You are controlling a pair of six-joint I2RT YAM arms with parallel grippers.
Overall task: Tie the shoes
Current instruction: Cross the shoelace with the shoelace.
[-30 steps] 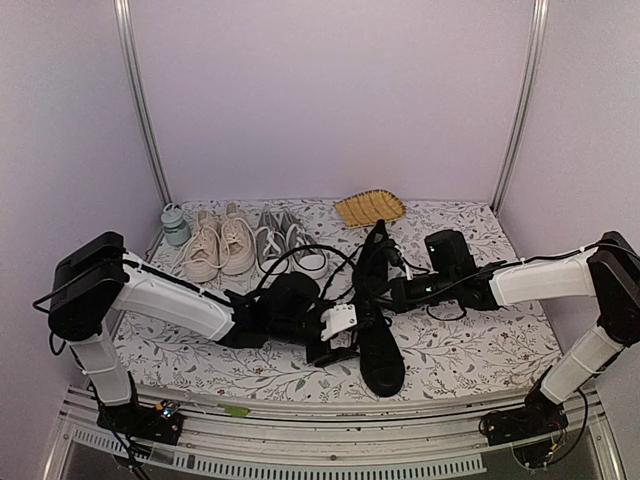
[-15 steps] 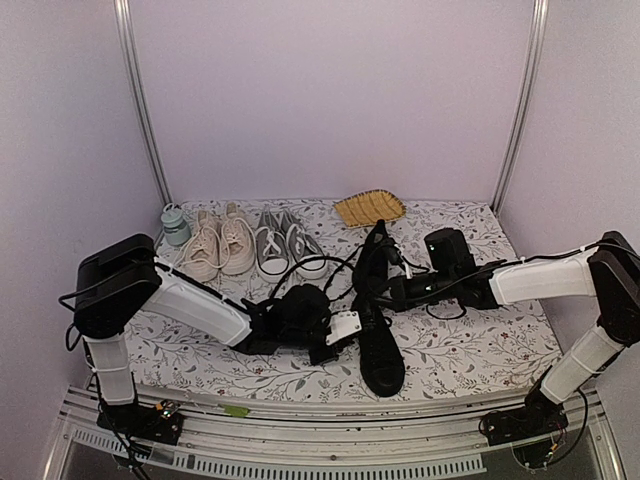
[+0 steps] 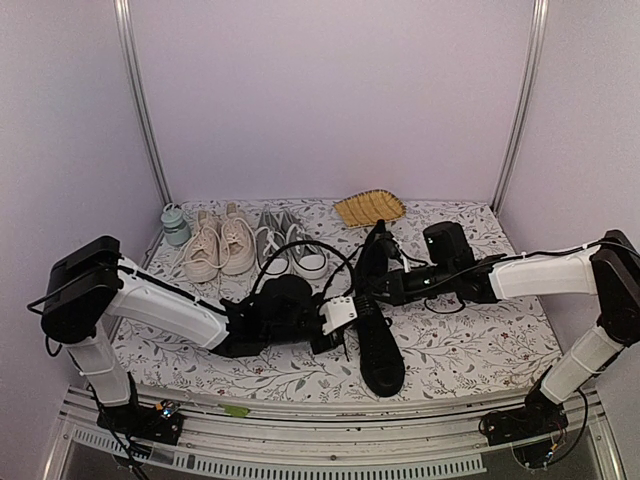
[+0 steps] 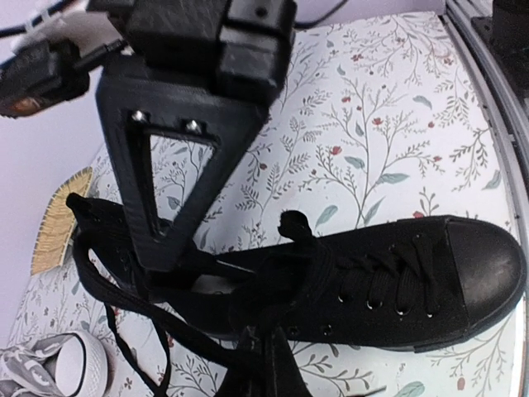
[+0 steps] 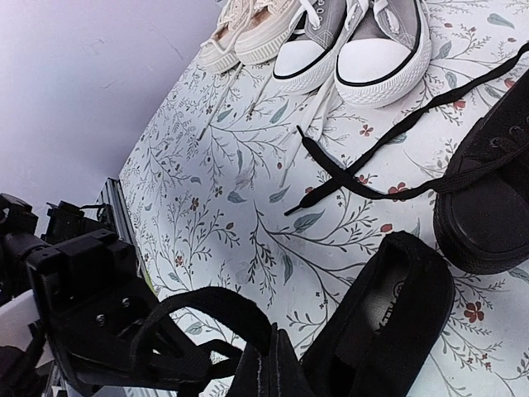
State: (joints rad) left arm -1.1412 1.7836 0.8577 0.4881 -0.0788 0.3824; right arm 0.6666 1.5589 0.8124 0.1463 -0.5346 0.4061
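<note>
One black shoe (image 3: 382,362) lies mid-table with its toe toward the front edge. Its mate (image 3: 374,250) sits just behind it. In the left wrist view the near shoe (image 4: 388,281) lies sideways, toe to the right, and my left gripper (image 4: 266,360) is shut on a black lace (image 4: 124,298) beside its eyelets. In the right wrist view my right gripper (image 5: 279,364) is shut on a loop of black lace (image 5: 207,304) next to the shoe's heel opening (image 5: 388,318). Seen from above, the left gripper (image 3: 352,310) and the right gripper (image 3: 368,292) nearly meet over the shoe.
A beige pair (image 3: 220,245) and a grey pair with white toe caps (image 3: 290,248) stand at the back left, beside a small pale bottle (image 3: 175,225). A woven yellow tray (image 3: 370,207) lies at the back. Loose lace (image 5: 388,136) trails across the floral cloth.
My left gripper has shut on the lace and risen slightly toward the right gripper. The right gripper stays shut and has barely moved.
</note>
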